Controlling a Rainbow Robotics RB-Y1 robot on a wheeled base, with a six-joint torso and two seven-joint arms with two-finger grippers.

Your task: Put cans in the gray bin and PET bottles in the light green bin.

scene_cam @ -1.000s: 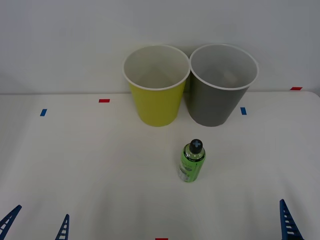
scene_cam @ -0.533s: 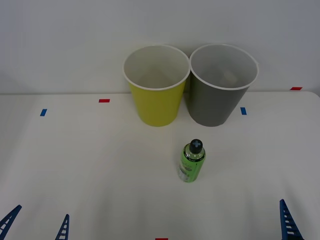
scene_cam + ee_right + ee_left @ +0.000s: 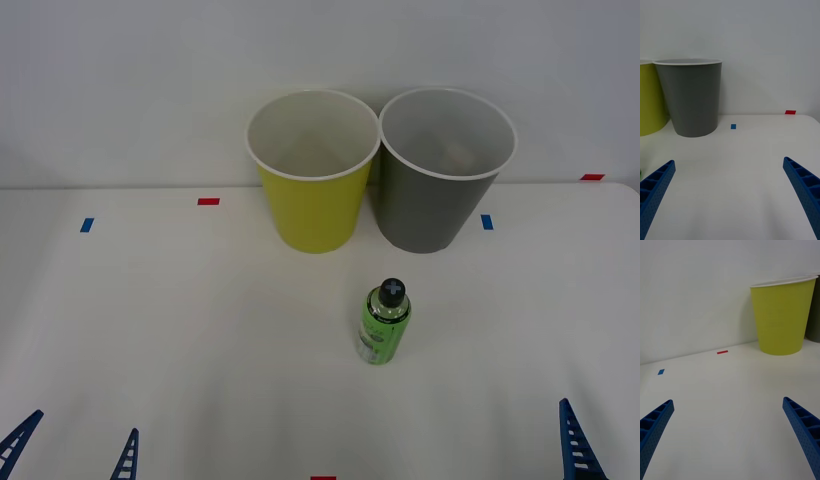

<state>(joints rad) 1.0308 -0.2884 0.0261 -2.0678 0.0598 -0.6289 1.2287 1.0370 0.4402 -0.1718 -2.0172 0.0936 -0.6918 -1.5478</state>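
A white bench [image 3: 150, 330] carries two round tapered bins standing upright side by side, touching or nearly so, at its far edge against a pale wall. The light green bin [image 3: 312, 172] is on the left; the gray bin [image 3: 440, 172] is on the right. A small green bottle [image 3: 384, 323] with a black cap stands upright near the middle of the bench, in front of the gap between the bins and apart from both. The left tool [image 3: 72, 450] sits at the near left corner, blue fingers spread and holding nothing. The right tool [image 3: 730, 195] sits at the near right corner, fingers likewise spread and empty. Small red and blue tape marks dot the bench.
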